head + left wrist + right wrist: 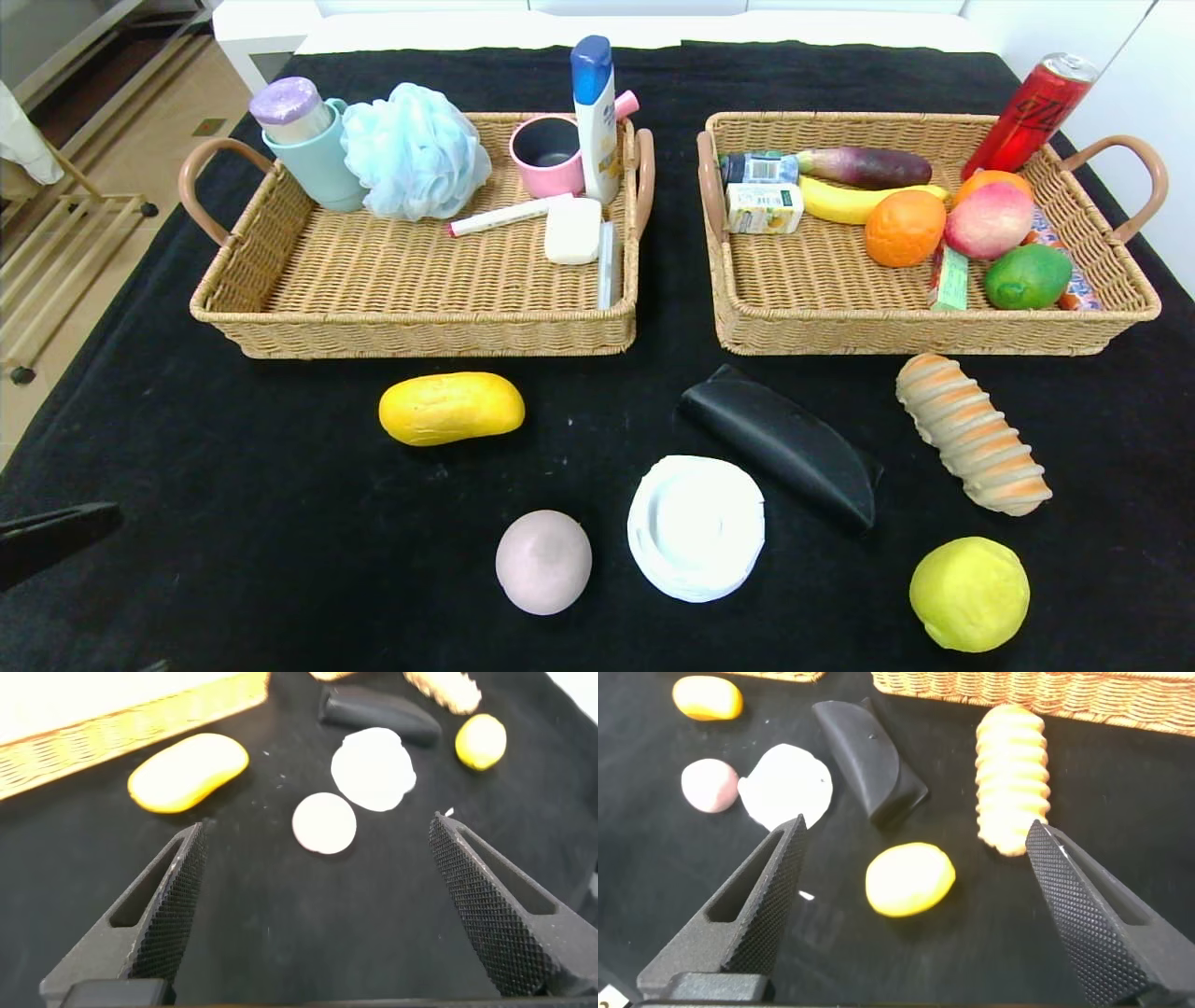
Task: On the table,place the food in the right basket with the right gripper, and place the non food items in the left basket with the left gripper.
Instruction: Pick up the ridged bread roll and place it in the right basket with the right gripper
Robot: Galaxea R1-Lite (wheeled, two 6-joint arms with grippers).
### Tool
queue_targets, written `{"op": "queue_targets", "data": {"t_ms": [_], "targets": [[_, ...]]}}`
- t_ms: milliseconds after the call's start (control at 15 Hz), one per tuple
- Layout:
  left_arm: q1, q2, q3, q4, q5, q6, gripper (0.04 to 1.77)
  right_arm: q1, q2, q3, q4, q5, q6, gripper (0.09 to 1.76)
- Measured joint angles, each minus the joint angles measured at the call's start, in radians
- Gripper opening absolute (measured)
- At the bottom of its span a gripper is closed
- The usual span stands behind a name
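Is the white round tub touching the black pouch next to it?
Apart. The head view shows a thin strip of black cloth between the white tub and the black pouch; the right wrist view shows the same gap.

Bare black cloth of the table [233, 523] fills the lower left of the head view, open for approach. In the lower middle, the white ridged tub [695, 527] lies close to the black pouch [784, 443] and just beside the pinkish-grey bun [543, 562], leaving tight gaps. The yellow loaf [451, 408] and striped roll [973, 434] sit near the basket fronts.
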Motion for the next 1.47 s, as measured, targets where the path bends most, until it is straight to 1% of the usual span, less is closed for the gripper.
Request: {"op": "queue_targets", "data": {"t_ms": [200, 333, 400, 533, 667, 733, 867, 1000, 1200, 1333, 1467], "targets": [[-0.019, 0.165, -0.095, -0.017, 0.005, 0.015, 1.72, 0.1, 0.115, -0.066, 0.0, -0.126, 0.0, 1.71], [-0.025, 0.263, -0.157, -0.026, 0.009, 0.021, 1.72, 0.192, 0.18, -0.1, 0.0, -0.22, 0.003, 1.71], [-0.028, 0.301, -0.174, -0.029, 0.011, 0.026, 1.72, 0.233, 0.208, -0.112, -0.001, -0.271, 0.005, 1.71], [-0.029, 0.344, -0.177, -0.03, 0.026, 0.019, 1.72, 0.285, 0.26, -0.129, -0.003, -0.344, 0.007, 1.71], [-0.03, 0.362, -0.166, -0.046, 0.037, 0.021, 1.72, 0.301, 0.3, -0.133, -0.001, -0.382, 0.008, 1.71], [-0.03, 0.366, -0.163, -0.066, 0.046, 0.022, 1.72, 0.307, 0.315, -0.135, 0.002, -0.409, 0.008, 1.71], [-0.031, 0.37, -0.156, -0.069, 0.058, 0.027, 1.72, 0.338, 0.337, -0.143, 0.024, -0.476, 0.006, 1.71], [-0.032, 0.367, -0.153, -0.069, 0.058, 0.031, 1.72, 0.369, 0.35, -0.172, 0.098, -0.527, 0.007, 1.71], [-0.033, 0.357, -0.153, -0.06, 0.059, 0.032, 1.72, 0.381, 0.371, -0.269, 0.261, -0.587, 0.012, 1.71], [-0.033, 0.351, -0.148, -0.062, 0.059, 0.033, 1.72, 0.371, 0.407, -0.346, 0.386, -0.632, 0.026, 1.71], [-0.033, 0.349, -0.145, -0.066, 0.059, 0.034, 1.72, 0.335, 0.463, -0.424, 0.485, -0.644, 0.039, 1.71]]}}
